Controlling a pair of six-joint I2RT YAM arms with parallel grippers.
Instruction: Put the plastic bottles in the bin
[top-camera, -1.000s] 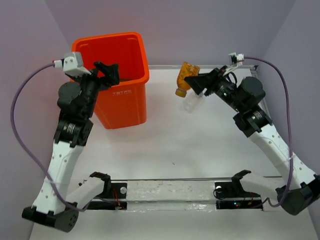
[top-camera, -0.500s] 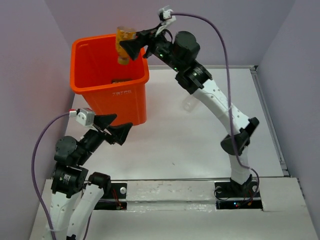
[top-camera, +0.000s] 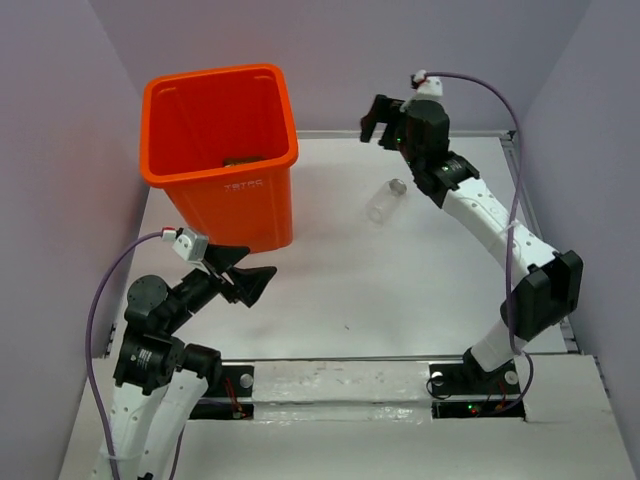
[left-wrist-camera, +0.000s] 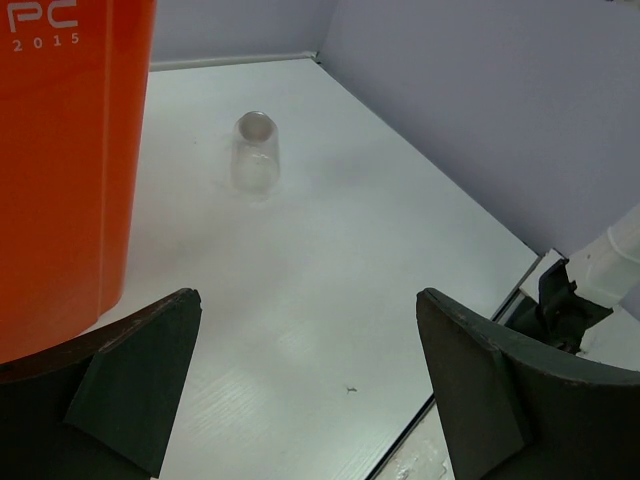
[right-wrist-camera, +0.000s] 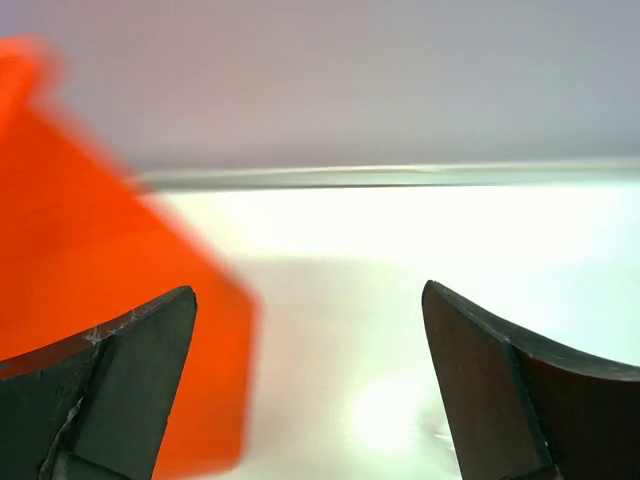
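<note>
The tall orange bin (top-camera: 225, 200) stands at the table's far left; it also shows as an orange wall (left-wrist-camera: 60, 170) in the left wrist view and as a blurred orange shape (right-wrist-camera: 90, 260) in the right wrist view. One clear unlabelled plastic bottle (top-camera: 385, 201) lies on its side on the white table, its mouth toward the left wrist camera (left-wrist-camera: 255, 160). My right gripper (top-camera: 378, 121) hangs open and empty above the table's far edge, right of the bin (right-wrist-camera: 310, 380). Near the bin's front, my left gripper (top-camera: 250, 272) is open and empty (left-wrist-camera: 310, 385). What lies in the bin is mostly hidden.
Purple walls close in the table at the back and on both sides. The metal rail (top-camera: 340, 375) carrying the arm bases runs along the near edge. The right arm's base (left-wrist-camera: 565, 305) sits at the table's near right corner.
The right gripper carried an orange bottle over the bin, opened, and has swung back right with nothing in it. The left arm drew back from the bin toward the near edge.
</note>
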